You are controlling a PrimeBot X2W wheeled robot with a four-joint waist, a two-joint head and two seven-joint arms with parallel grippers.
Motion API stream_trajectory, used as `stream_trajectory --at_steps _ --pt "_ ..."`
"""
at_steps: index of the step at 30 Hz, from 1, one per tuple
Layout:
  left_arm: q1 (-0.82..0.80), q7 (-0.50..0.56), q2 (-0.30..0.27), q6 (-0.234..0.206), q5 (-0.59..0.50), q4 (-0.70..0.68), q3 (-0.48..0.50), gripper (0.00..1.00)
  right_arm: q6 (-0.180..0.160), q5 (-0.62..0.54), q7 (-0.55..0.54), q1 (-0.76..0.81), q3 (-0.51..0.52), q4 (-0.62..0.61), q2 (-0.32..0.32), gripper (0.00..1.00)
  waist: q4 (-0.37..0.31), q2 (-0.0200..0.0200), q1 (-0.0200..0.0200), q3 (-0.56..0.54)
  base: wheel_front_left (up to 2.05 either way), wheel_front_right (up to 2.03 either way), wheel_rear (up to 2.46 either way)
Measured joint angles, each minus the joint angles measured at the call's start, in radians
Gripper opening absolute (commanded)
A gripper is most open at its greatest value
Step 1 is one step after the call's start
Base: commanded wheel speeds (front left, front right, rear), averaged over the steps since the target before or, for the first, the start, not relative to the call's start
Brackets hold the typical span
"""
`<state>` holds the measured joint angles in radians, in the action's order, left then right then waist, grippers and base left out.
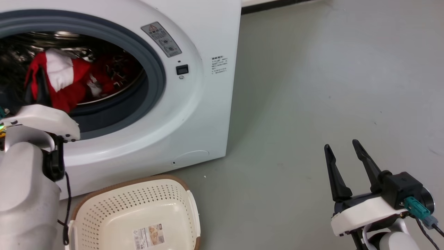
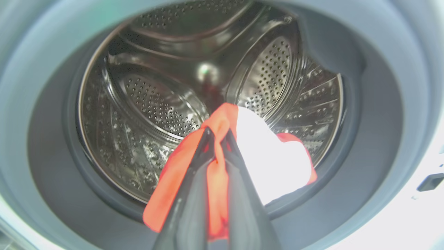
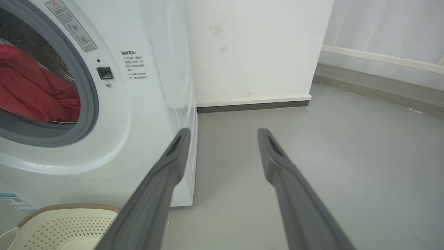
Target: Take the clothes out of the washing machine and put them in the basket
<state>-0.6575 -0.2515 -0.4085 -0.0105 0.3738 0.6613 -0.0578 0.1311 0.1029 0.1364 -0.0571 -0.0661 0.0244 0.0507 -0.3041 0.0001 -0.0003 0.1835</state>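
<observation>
The white washing machine [image 1: 194, 104] stands with its porthole open. Red clothes [image 1: 74, 85] with a white patch hang at the drum's front lip. My left gripper [image 2: 218, 133] is shut on a fold of the red fabric [image 2: 216, 173], lifting it at the grey door seal. In the head view the left gripper [image 1: 37, 83] reaches into the porthole. The red clothes [image 3: 31, 90] also show in the right wrist view. The cream basket [image 1: 104, 205] with a brown rim sits on the floor below the porthole, holding nothing. My right gripper [image 1: 342, 146] hovers open over the floor at the lower right.
Grey floor [image 1: 329, 86] stretches to the right of the machine. A white wall with a dark skirting [image 3: 253, 104] runs behind the machine. The basket's rim [image 3: 69, 208] lies well to the left of my right fingers.
</observation>
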Motion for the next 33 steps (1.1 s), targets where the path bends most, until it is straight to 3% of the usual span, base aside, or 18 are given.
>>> stream_trajectory --at_steps 13,23,27,33 --pt "0.206 0.064 0.035 -0.071 0.009 -0.423 -0.016 0.00 0.000 -0.015 -0.041 0.068 0.009 -0.051 0.000 1.00 0.076 0.0000 0.0000 -0.094 0.00 0.00 0.00" --pt "0.406 0.168 0.062 -0.172 0.006 -0.798 -0.027 0.00 0.000 -0.024 -0.059 0.093 0.016 -0.077 0.000 1.00 0.126 0.0000 0.0002 -0.107 0.00 0.00 0.00" --pt "0.495 0.182 0.078 -0.197 0.004 -0.891 -0.042 0.00 0.000 -0.026 -0.067 0.100 0.016 -0.087 0.000 1.00 0.145 0.0000 0.0002 -0.104 0.00 0.00 0.00" --pt "0.617 0.180 0.123 -0.217 0.003 -0.919 -0.091 0.00 0.000 -0.035 -0.078 0.101 0.018 -0.105 0.000 1.00 0.174 -0.0001 0.0002 -0.082 0.00 0.00 0.00"
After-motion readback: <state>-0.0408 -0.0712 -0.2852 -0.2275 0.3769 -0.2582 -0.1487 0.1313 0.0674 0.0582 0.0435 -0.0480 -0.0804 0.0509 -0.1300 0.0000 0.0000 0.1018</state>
